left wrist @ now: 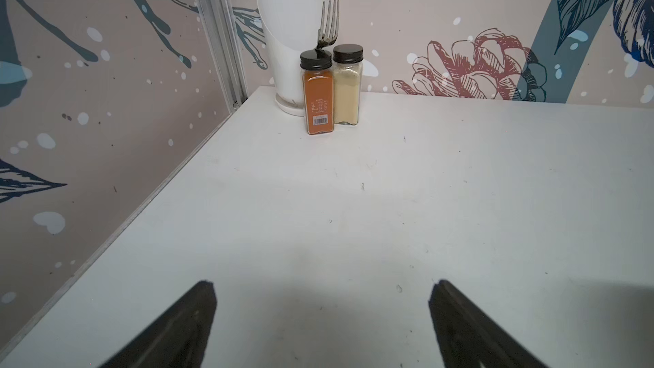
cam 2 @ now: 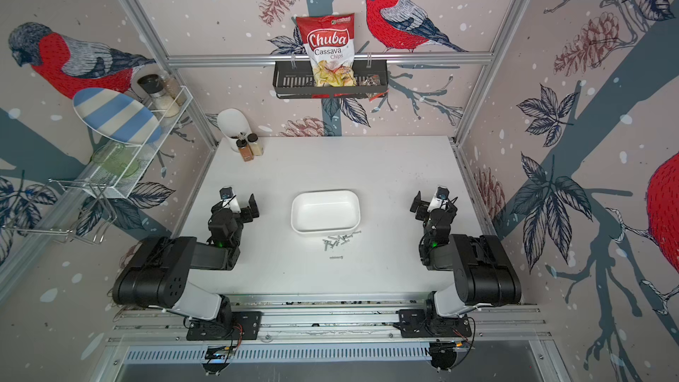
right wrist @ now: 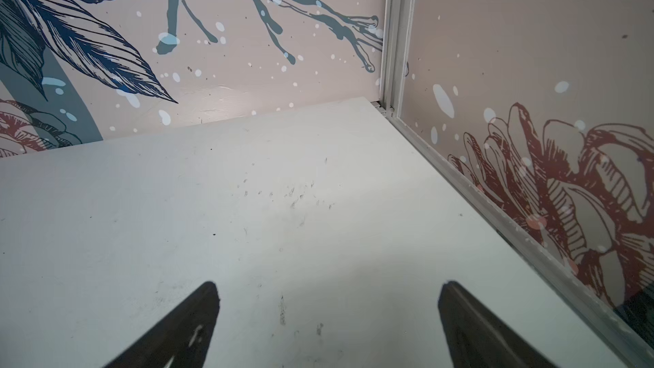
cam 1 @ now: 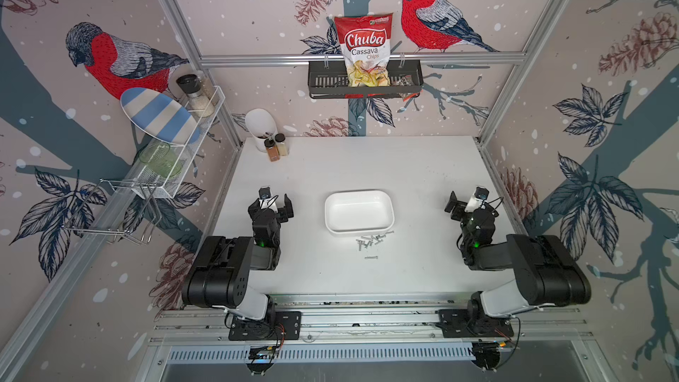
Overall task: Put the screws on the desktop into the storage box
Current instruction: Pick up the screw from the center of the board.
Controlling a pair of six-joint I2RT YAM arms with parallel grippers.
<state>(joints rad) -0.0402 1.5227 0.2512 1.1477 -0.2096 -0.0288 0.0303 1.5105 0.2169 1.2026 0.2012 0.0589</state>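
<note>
The screws (cam 1: 372, 241) lie in a loose cluster on the counter (cam 1: 330, 163), just beside the near wall of the storage box (cam 1: 359, 194), with one stray a little farther from it. The left end effector (left wrist: 322, 286) and the right end effector (right wrist: 330, 285) flank the box, well apart from the screws. Both have their jaws spread wide and grip nothing.

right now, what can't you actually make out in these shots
Exact count of the screws: too small and overlapping in both top views.
Whether any screw touches the rim of the storage box: too small to tell.
Both wrist views: screws and storage box out of frame; the cameras face the far walls.
Handle of the fork: hidden inside the white cup in the left wrist view.
</note>
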